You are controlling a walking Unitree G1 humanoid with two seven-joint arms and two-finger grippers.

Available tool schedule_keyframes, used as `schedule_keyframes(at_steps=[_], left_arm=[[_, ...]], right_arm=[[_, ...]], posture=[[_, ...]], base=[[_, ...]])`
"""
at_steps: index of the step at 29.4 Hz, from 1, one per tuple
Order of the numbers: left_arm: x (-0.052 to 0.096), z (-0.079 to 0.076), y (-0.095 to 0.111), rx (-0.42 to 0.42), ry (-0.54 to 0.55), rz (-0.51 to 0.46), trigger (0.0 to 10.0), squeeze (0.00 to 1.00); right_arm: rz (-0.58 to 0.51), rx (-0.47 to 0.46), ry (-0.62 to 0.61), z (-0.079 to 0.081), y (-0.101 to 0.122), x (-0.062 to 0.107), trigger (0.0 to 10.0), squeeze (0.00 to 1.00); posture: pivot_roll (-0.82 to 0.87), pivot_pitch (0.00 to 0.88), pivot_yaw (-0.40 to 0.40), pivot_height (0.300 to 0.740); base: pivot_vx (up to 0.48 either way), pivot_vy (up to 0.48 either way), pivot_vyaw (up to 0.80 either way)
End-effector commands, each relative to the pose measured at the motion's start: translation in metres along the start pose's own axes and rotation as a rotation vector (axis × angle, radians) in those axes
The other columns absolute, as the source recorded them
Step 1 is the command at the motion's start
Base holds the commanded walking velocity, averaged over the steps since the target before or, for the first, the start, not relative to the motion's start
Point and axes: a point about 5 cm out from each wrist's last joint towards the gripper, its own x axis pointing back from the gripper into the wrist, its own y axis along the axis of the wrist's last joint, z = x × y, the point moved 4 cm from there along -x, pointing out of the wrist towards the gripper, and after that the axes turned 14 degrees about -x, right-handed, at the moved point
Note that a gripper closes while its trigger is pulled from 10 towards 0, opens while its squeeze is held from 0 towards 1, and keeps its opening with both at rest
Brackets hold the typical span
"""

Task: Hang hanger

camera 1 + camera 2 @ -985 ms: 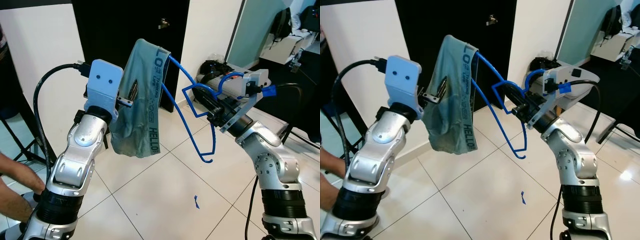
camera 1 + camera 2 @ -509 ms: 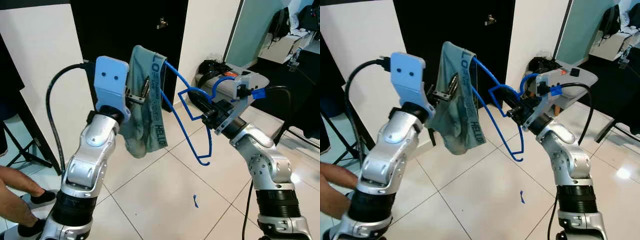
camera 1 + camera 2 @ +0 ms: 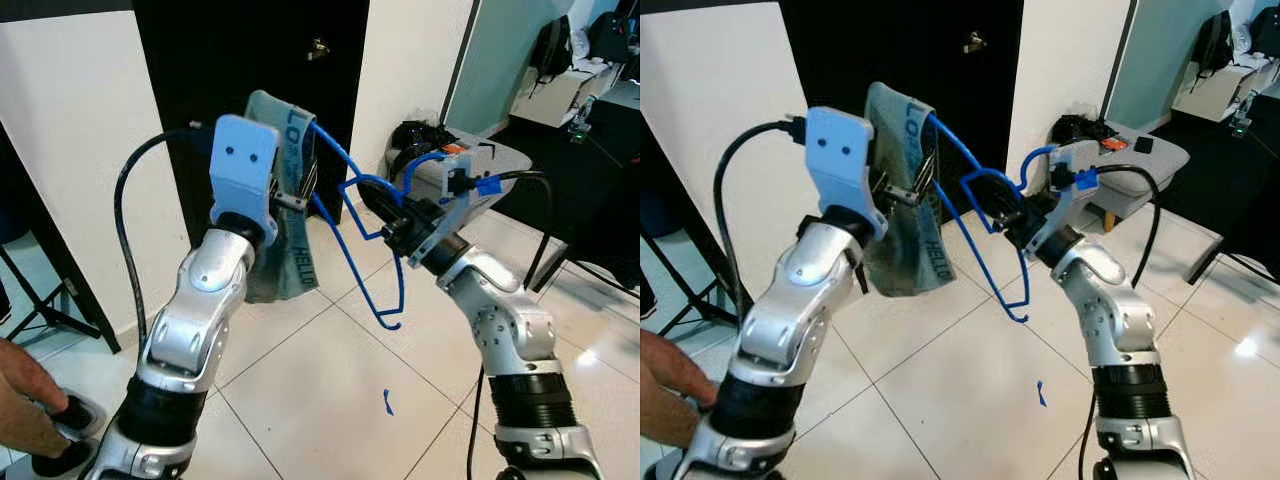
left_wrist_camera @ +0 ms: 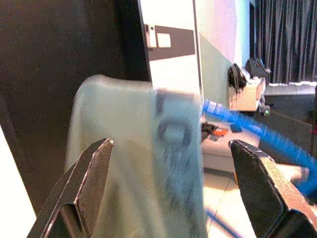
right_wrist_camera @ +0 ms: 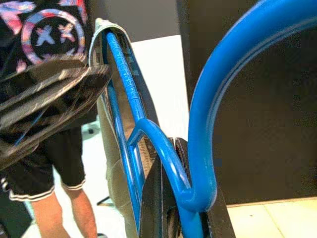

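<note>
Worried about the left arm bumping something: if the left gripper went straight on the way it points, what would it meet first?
Most likely the grey-green garment draped over the blue hanger: it hangs right before the open left gripper, between its fingers' line. How near it is I cannot tell.

Silver jointed arms, pale-blue wrist housings, black cables.

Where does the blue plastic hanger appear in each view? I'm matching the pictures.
Left eye view: blue plastic hanger, centre.
Right eye view: centre.
Left wrist view: blurred streak at one edge.
Right wrist view: close up, between the fingers.
Shared landmark: grey-green cloth draped on it.
</note>
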Motion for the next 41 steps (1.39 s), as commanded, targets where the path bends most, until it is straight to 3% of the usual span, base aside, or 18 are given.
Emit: schedule_keyframes(at_steps=[1, 7, 8, 9, 10, 23, 32, 37, 39, 41], left_arm=[[-0.006, 0.001, 0.001, 0.003, 0.025, 0.003, 10.0, 0.0], [-0.008, 0.002, 0.001, -0.005, 0.038, 0.008, 9.7, 0.0], [-0.008, 0.003, 0.001, -0.015, 0.04, 0.009, 3.3, 0.0], [-0.008, 0.003, 0.001, -0.015, 0.04, 0.009, 3.3, 0.0], [-0.008, 0.003, 0.001, -0.027, 0.039, 0.012, 0.0, 0.0], [-0.006, -0.001, -0.005, -0.131, -0.001, 0.02, 0.0, 0.0], [-0.006, 0.0, -0.006, -0.158, -0.005, 0.019, 0.0, 0.0], [-0.009, -0.003, 0.006, -0.136, -0.026, -0.045, 0.0, 0.0], [-0.009, -0.009, 0.016, -0.128, -0.07, -0.1, 0.0, 0.0], [-0.006, -0.027, 0.027, -0.041, -0.185, -0.152, 0.0, 0.0]], right_arm=[[0.006, 0.009, 0.021, 0.005, -0.004, -0.003, 10.0, 0.0], [0.008, 0.003, 0.033, 0.009, -0.007, -0.004, 10.0, 0.0], [0.009, 0.003, 0.036, 0.01, -0.007, -0.005, 10.0, 0.0], [0.009, 0.003, 0.036, 0.01, -0.007, -0.005, 10.0, 0.0], [0.009, 0.004, 0.037, 0.01, -0.007, -0.004, 10.0, 0.0], [-0.004, 0.011, 0.036, 0.009, -0.001, -0.003, 10.0, 0.0], [-0.004, 0.012, 0.041, 0.01, 0.0, -0.003, 10.0, 0.0], [0.031, 0.033, 0.007, 0.005, -0.007, -0.004, 10.0, 0.0], [0.052, 0.048, -0.023, 0.0, -0.012, -0.005, 10.0, 0.0], [0.062, 0.054, -0.062, -0.007, -0.014, -0.005, 10.0, 0.0]], posture=[[0.02, 0.0, -0.053, 0.74], [0.01, 0.0, -0.05, 0.74], [0.01, 0.0, -0.049, 0.74], [0.01, 0.0, -0.049, 0.74], [0.01, 0.0, -0.049, 0.74], [0.01, 0.0, -0.051, 0.74], [0.01, 0.0, -0.052, 0.74], [0.02, 0.0, -0.055, 0.74], [0.02, 0.0, -0.055, 0.74], [0.02, 0.0, -0.055, 0.74]], base=[[0.0, 0.0, 0.0], [0.0, 0.0, 0.0], [0.0, 0.0, 0.0], [0.0, 0.0, 0.0], [0.0, 0.0, 0.0], [0.0, 0.0, 0.0], [0.0, 0.0, 0.0], [0.0, 0.0, 0.0], [0.0, 0.0, 0.0], [0.0, 0.0, 0.0]])
